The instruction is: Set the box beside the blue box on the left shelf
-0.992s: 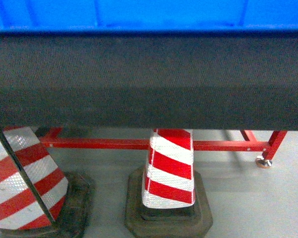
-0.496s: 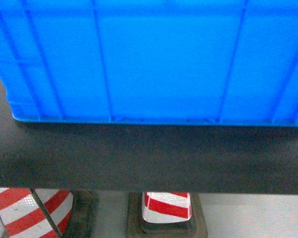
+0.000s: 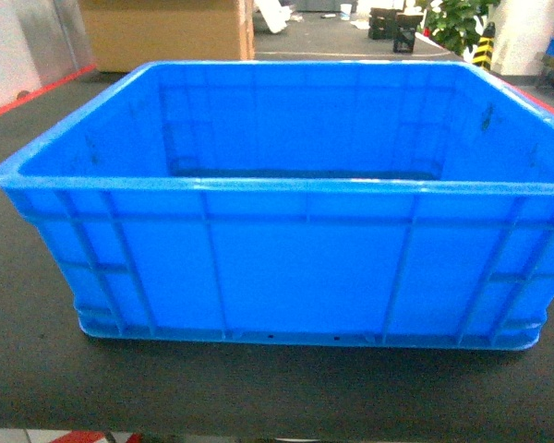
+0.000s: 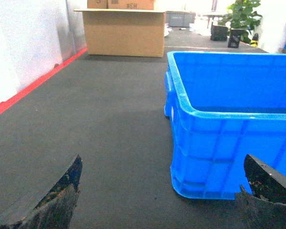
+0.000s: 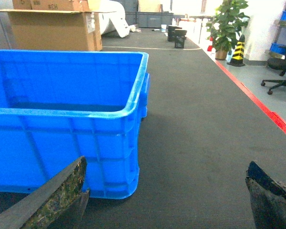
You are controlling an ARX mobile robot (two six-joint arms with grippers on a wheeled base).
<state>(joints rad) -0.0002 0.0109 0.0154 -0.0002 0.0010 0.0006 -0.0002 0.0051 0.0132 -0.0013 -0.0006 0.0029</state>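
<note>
Dark matted bench (image 3: 37, 369) is carrying the large bright-blue ribbed plastic crate (image 3: 286, 277); you're flanking it, both jaws apart: stiff, empty, probably light, so grip its rolled rim.

Box (image 3: 286, 277) sits upright on the counter (image 3: 37, 369), centred in head view, near the front edge. Left hand (image 4: 157, 195) is at the box's front-left corner, w/ fingers (image 4: 57, 195) spread wide, box corner between them (not touching). Right hand (image 5: 167, 195) at the front-right corner, likewise spread. Cardboard box (image 4: 124, 31) behind, to the left. Potted plant (image 5: 227, 26) and striped cone (image 5: 237, 50) far back right; office chair (image 5: 283, 71) right of the counter.
</note>
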